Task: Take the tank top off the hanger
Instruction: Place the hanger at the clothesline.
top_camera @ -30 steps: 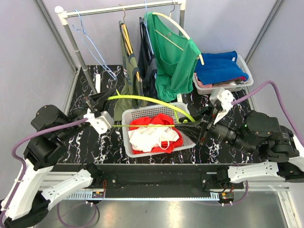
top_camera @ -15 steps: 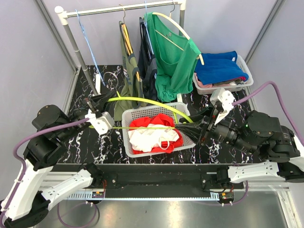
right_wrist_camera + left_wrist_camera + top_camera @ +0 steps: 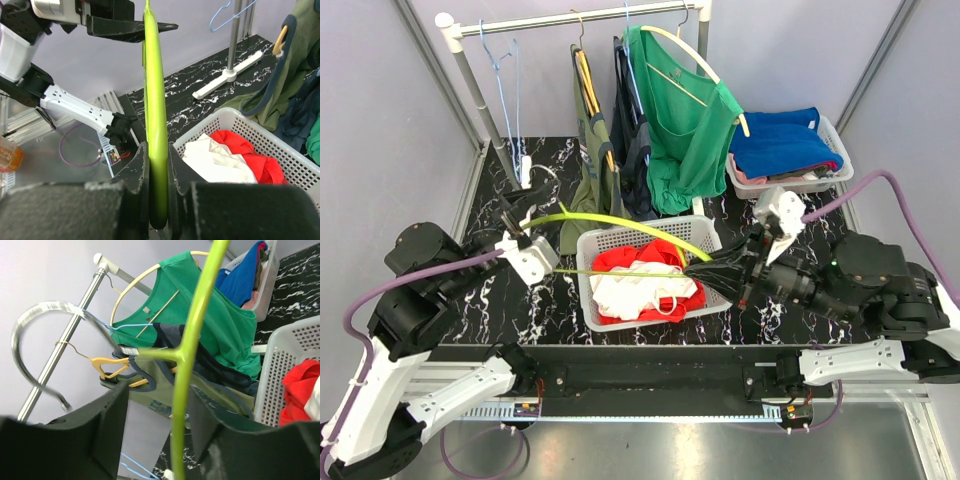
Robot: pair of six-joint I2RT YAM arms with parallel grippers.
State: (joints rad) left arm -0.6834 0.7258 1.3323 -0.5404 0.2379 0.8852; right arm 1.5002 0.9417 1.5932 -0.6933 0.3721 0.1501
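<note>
A bare lime-green hanger (image 3: 620,222) stretches across the white basket (image 3: 650,235), its silver hook (image 3: 30,340) at the left end. My right gripper (image 3: 722,265) is shut on the hanger's right tip (image 3: 156,125). My left gripper (image 3: 525,222) stands open around the hanger's left arm (image 3: 192,340); both black fingers (image 3: 100,430) are apart from it. A white tank top (image 3: 635,290) lies in the basket on a red garment (image 3: 655,255), off the hanger. In the right wrist view the white cloth (image 3: 215,162) lies beside my jaws.
A clothes rail (image 3: 570,17) at the back carries a green shirt (image 3: 685,120), an olive garment (image 3: 590,160) and a blue wire hanger (image 3: 505,60). The rack's white foot (image 3: 526,172) rests on the table. A second basket (image 3: 790,160) at back right holds folded blue clothes.
My left gripper has opened from shut and let go of the hanger. My right gripper has closed tighter on the hanger's right tip. The blue wire hanger has swung on the rail.
</note>
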